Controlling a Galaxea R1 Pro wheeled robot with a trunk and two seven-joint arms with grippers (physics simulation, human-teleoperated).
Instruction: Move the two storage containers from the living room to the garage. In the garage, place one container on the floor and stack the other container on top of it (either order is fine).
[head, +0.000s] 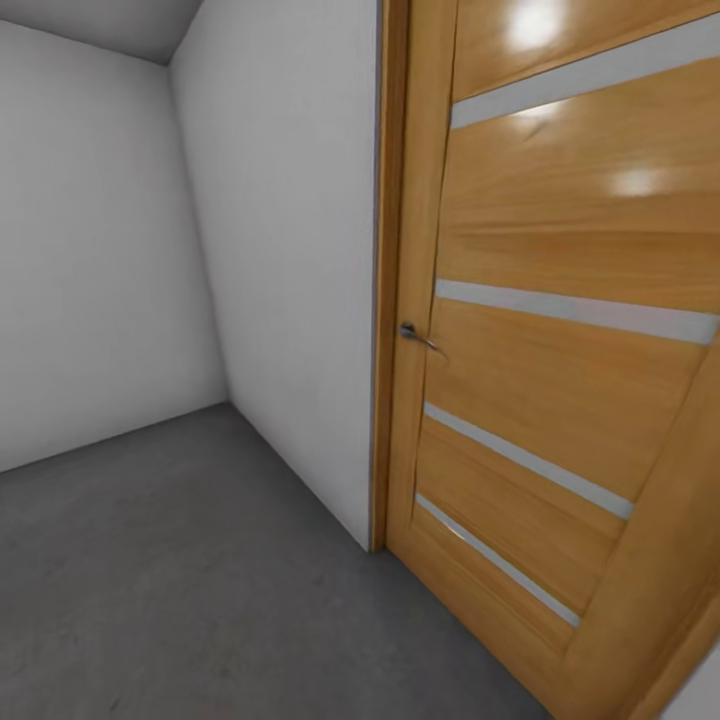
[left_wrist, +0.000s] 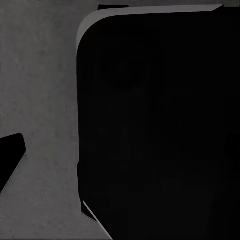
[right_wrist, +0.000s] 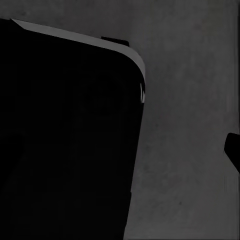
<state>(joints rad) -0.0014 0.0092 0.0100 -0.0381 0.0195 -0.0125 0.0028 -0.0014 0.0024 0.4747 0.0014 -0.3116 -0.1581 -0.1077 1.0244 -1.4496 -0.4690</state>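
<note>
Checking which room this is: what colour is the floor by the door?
Dark mottled grey floor, best in the head view.

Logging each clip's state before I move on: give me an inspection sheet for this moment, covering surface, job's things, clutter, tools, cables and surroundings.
Surface: dark grey mottled concrete floor, bare where the head view shows it.
Job's things: nothing seen.
Clutter: nothing seen.
Tools: a black finger edge shows in the left wrist view and another in the right wrist view; open or shut cannot be told. A large black rounded body blocks much of both wrist views over the concrete.
Cables: nothing seen.
Surroundings: plain grey-white walls meeting in a corner; wooden panel door with pale horizontal strips and a metal lever handle, in its frame.
</note>
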